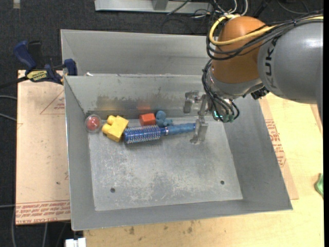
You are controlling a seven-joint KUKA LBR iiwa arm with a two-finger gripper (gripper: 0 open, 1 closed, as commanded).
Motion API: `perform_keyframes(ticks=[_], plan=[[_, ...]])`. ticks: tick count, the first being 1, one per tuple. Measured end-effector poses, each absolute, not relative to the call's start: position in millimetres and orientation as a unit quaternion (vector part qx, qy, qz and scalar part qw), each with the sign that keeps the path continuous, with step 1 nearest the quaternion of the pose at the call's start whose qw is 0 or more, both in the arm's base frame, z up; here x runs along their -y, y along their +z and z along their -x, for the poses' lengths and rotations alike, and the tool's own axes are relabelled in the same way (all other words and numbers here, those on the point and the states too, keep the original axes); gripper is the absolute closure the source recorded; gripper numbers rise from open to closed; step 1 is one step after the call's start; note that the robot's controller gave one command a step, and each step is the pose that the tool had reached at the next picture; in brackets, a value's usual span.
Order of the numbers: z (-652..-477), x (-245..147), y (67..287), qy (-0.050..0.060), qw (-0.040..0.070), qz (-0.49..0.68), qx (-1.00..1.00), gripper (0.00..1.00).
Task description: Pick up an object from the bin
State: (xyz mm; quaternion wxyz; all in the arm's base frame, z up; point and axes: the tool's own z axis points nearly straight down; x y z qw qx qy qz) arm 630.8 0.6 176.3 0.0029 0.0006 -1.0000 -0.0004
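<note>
Five loose things lie in the grey metal bin, one of each kind, strung in a row along the foot of its far wall.

- **Ball:** one small reddish see-through ball lies nearest the far-left corner.
- **Yellow block:** one yellow block lies just beside the ball, touching or nearly touching the bristle end of the brush.
- **Brush:** one blue hairbrush lies flat. Its bristled head points toward the left wall and its smooth handle runs toward the right wall.
- **Orange-red block:** one small orange-red block sits between the brush and the far wall.
- **Blue piece:** one small rounded blue piece is right beside the orange-red block and close to the brush handle.

The rest of the floor, toward the near edge, is bare.

The claw hangs low at the handle end of the hairbrush, under the arm's orange cover. Its two metal fingers stand apart, one toward the far wall and one nearer the middle of the floor. The nearer finger is at the handle's tip, and whether it touches it cannot be told. The handle stops at that finger, and nothing is gripped between the two.
</note>
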Motion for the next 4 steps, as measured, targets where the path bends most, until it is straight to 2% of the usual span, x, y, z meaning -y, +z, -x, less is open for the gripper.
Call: perform_keyframes(ticks=[1, 2, 3, 4], plan=[[-648.8, -33, 82, -0.001, 0.002, -0.004, 1.000, 0.00], [-651.9, -22, 73, 0.000, -0.003, -0.144, 0.990, 0.00], [-652.1, -22, 73, -0.001, -0.004, -0.144, 0.990, 1.00], [-626.5, -19, 202, 0.000, -0.005, -0.170, 0.985, 1.00]])
